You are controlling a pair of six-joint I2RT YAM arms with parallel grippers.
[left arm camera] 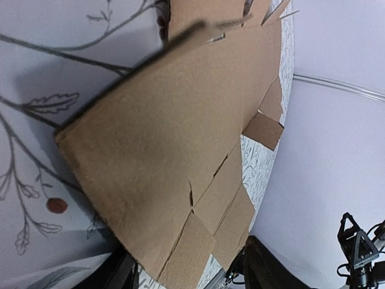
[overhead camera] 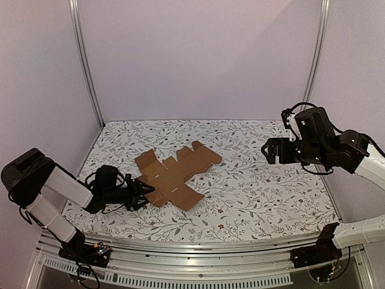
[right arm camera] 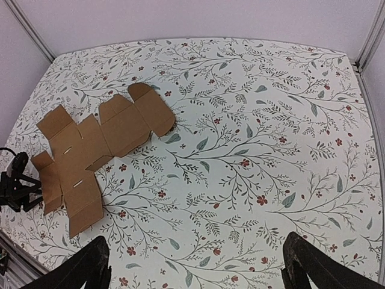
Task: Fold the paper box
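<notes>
Folding appears unstarted: the paper box (overhead camera: 174,174) is lying flat at 9 o'clock on the tabletop (overhead camera: 271,192), the left tool (overhead camera: 142,194) is sitting spread at its 8 o'clock flap, the right tool (overhead camera: 269,150) is hanging spread, empty.

A flat brown die-cut cardboard sheet (overhead camera: 175,173) covers the left-centre of the floral-patterned surface (overhead camera: 271,192); the left arm's black pincer (overhead camera: 143,194) sits low at its near-left flap, closing off that side. Right of the sheet the surface is open to the walls (overhead camera: 204,60). The right arm's black pincer (overhead camera: 269,150) hangs above there, well apart from the sheet, jaws wide.
</notes>
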